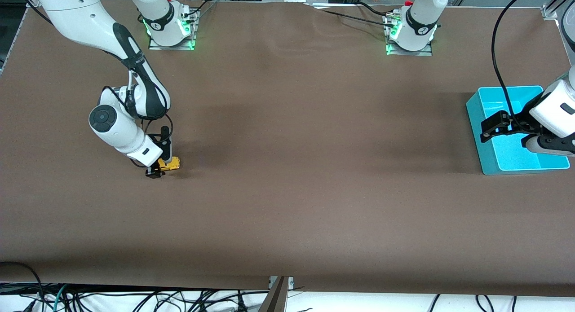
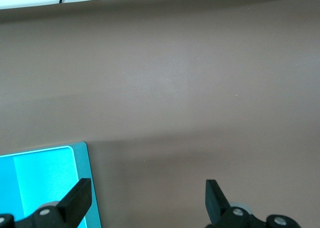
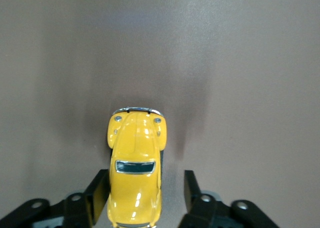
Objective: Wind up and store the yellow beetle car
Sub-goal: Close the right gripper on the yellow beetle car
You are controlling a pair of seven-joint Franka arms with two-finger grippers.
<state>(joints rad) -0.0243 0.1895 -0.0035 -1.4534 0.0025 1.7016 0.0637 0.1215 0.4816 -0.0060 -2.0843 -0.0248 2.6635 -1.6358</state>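
The right gripper [image 3: 142, 195] straddles the car [image 3: 135, 175] on the table [image 1: 287, 168] toward the right arm's end, one finger touching its side, the other just clear. Closing squarely on the flanks should keep the wheels flat for winding. The left gripper [image 2: 147, 198] waits wide open, empty, over the bin [image 1: 512, 155].

Yellow beetle car [image 3: 135, 174] looks glossy – shiny paint, chrome-like bumper. Table [image 1: 287, 168] cover is matt brown, cloth-like – the bin [image 1: 476, 119] is smooth turquoise plastic.
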